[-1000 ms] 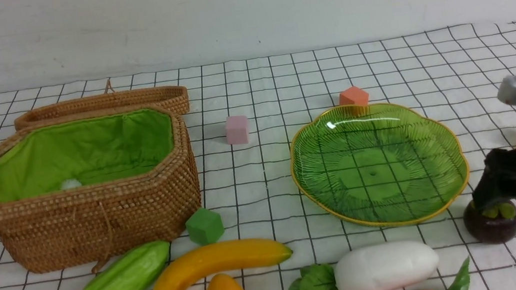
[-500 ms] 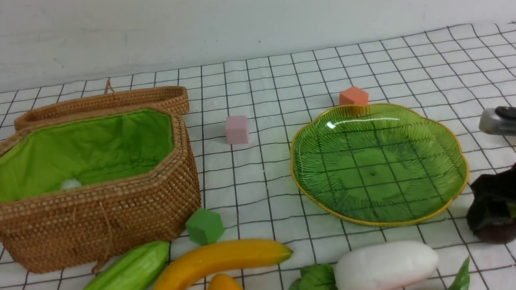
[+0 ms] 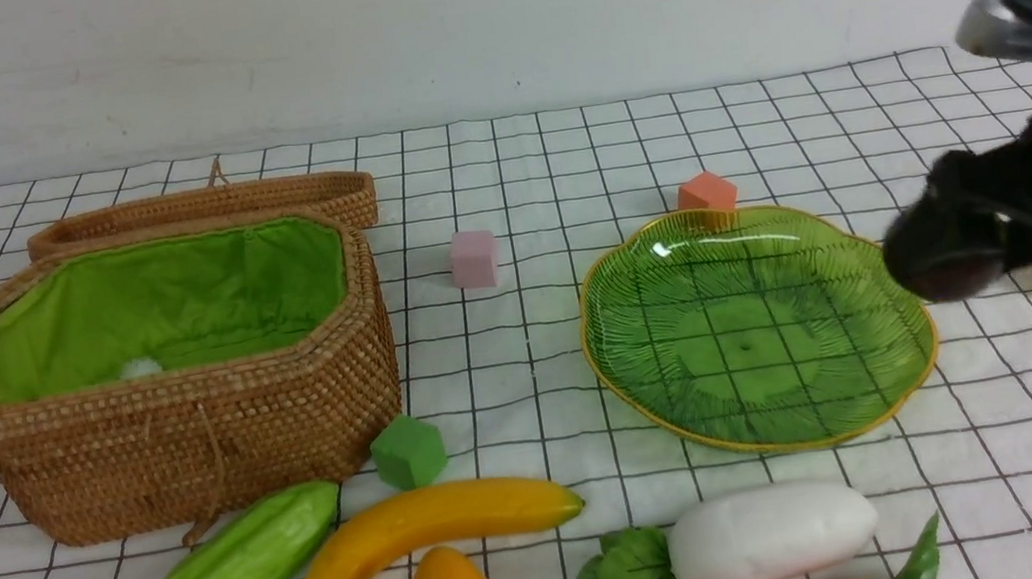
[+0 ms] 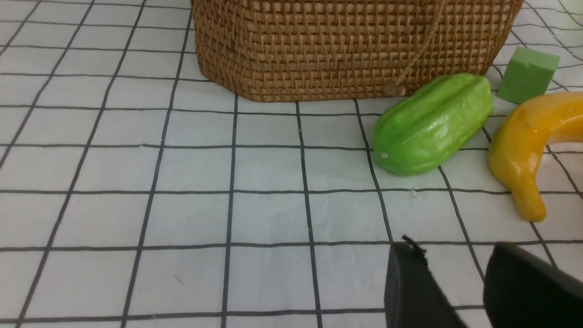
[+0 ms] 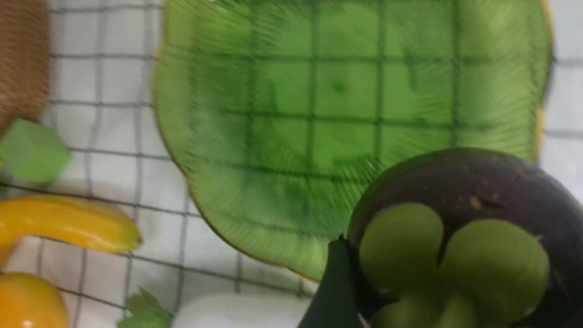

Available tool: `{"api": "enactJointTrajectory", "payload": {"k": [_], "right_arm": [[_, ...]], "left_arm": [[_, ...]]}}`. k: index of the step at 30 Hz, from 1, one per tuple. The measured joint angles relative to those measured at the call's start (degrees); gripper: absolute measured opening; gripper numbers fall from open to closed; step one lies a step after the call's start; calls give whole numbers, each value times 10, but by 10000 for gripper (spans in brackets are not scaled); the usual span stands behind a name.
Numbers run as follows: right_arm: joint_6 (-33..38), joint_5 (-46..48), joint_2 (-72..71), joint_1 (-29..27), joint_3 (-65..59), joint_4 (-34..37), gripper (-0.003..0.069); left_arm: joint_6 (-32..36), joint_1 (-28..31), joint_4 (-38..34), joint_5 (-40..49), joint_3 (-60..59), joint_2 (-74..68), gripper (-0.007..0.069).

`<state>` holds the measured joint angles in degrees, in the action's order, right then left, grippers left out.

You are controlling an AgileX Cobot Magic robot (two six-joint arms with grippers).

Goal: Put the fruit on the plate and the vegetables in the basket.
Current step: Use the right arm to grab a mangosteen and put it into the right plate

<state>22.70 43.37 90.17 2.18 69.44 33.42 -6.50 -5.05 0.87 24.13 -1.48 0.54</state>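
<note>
The right end effector grasps the mangosteen, holding it clear of the bench beside the plate's right rim, likely so it can be set inside. The left end effector hangs parted and empty near the gourd, by the bench's front edge.

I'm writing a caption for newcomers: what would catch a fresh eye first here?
The right hand holds a dark mangosteen up beside the green plate's right rim. On the left stands an open wicker basket with bright green lining; a banana and white radish lie along the near edge.
</note>
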Motion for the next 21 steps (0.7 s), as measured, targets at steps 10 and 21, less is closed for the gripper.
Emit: {"api": "enactJointTrajectory", "payload": {"k": [10, 21], "right_arm": [[5, -152, 181, 54, 31, 37, 588], [-5, -75, 162, 54, 40, 13, 669]], "left_arm": [[0, 0, 0, 0, 0, 0, 239], [0, 0, 0, 0, 0, 0, 239]]}}
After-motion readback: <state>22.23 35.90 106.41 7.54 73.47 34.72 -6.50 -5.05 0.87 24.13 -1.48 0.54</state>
